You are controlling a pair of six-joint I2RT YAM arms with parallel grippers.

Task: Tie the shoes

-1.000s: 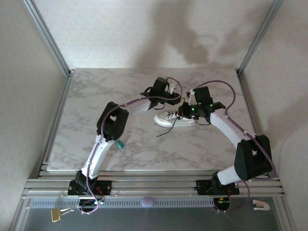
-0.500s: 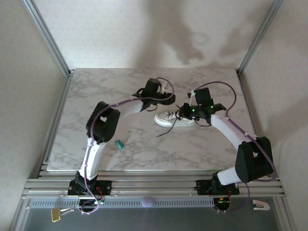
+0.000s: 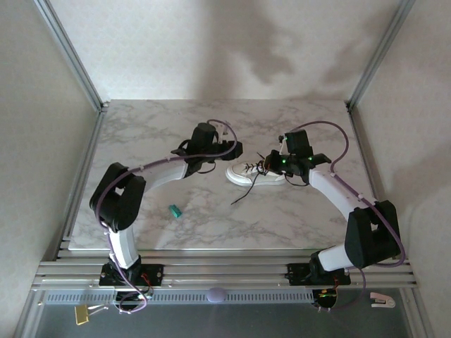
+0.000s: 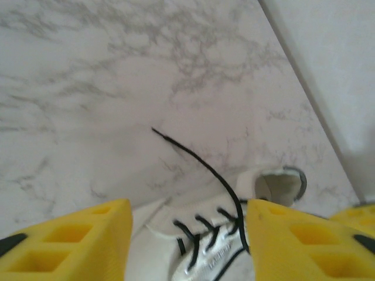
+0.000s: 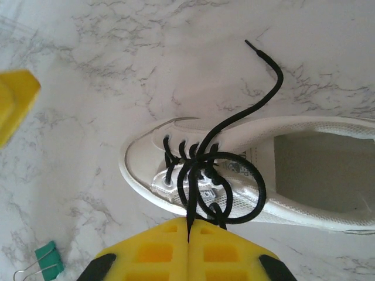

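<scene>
The shoe (image 3: 248, 176), a small white low-top sneaker with black laces, sits upright mid-table. In the right wrist view the shoe (image 5: 304, 175) has its laces crossed into a loose loop (image 5: 234, 193). My right gripper (image 5: 188, 234) is shut on one black lace strand just above the shoe. From above, the right gripper (image 3: 266, 163) sits at the shoe's lace area. My left gripper (image 4: 188, 211) hangs open behind the shoe's toe, nothing between its yellow fingers (image 4: 70, 240). A free lace end (image 4: 176, 143) trails across the marble.
A small teal binder clip (image 3: 174, 210) lies on the marble table (image 3: 141, 141) left of the shoe, and the clip (image 5: 50, 260) is also at the right wrist view's lower left. Another lace end (image 3: 239, 196) trails toward the front. Frame posts stand at the back corners.
My left gripper has opened and let go of the lace, and the left arm has drawn back to the left, away from the shoe. The right gripper has stayed shut in place.
</scene>
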